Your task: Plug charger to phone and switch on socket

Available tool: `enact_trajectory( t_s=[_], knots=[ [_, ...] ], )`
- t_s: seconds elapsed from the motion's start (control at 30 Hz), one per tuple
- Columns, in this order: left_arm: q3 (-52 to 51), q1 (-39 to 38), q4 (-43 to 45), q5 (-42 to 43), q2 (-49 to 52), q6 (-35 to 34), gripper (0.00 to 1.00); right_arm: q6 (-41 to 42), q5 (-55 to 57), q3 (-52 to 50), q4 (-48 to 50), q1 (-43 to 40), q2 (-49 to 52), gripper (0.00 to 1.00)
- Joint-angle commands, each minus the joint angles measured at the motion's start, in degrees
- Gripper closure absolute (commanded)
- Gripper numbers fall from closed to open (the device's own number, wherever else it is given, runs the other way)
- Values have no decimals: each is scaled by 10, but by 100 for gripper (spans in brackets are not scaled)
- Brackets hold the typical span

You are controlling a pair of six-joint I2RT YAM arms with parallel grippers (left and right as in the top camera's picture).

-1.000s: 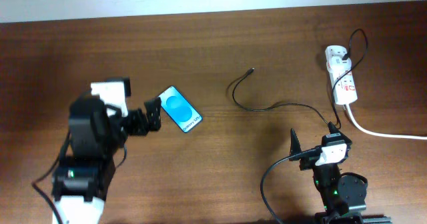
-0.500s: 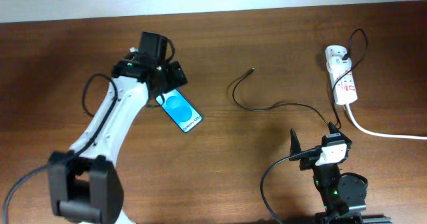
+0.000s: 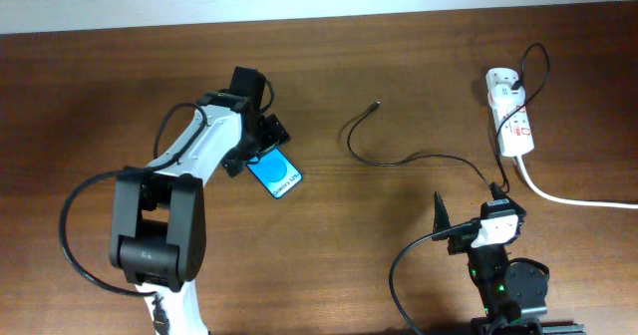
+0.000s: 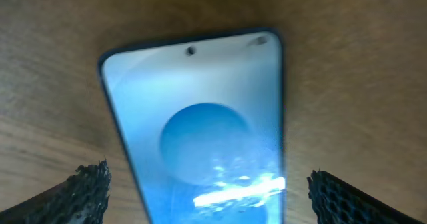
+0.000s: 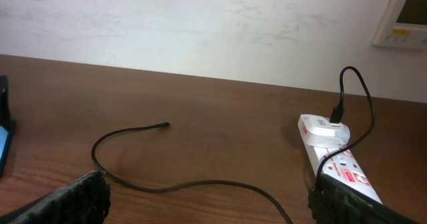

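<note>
The phone lies flat on the table with its blue screen up; it fills the left wrist view. My left gripper is open just above the phone's upper end, one finger on each side, not gripping it. The charger is a thin black cable with its free tip lying on the table and its plug in the white socket. My right gripper is open and empty near the front edge, with the cable, its tip and the socket ahead of it.
The socket's thick white cord runs off the right edge of the table. A wall panel is mounted behind the table at the far right. The phone's edge shows at the far left of the right wrist view.
My left arm has moved down to the phone, and its open gripper now sits over the phone's upper end. The right arm has not moved.
</note>
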Motion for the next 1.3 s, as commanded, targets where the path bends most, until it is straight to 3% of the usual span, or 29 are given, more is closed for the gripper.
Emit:
enact_trajectory(
  t_s=[0.0, 0.5, 0.83, 0.9, 1.0, 1.07, 1.27],
  knots=[
    [9, -15, 10, 3, 12, -24, 1, -4, -8, -4, -1, 3, -5, 2],
    [9, -20, -22, 0, 51, -82, 0, -4, -8, -4, -1, 3, -5, 2],
    [9, -21, -28, 6, 75, -82, 17, -4, -8, -4, -1, 3, -5, 1],
    [9, -23, -43, 7, 81, -82, 27, -4, -8, -4, -1, 3, -5, 2],
    [10, -23, -57, 18, 81, -82, 31, -4, -8, -4, -1, 3, -5, 2],
    [17, -22, -69, 26, 81, -81, 38, -4, -8, -4, -1, 3, -5, 2],
    [130, -19, -166, 31, 81, -50, 39, -4, -8, -4, -1, 3, -5, 1]
  ],
)
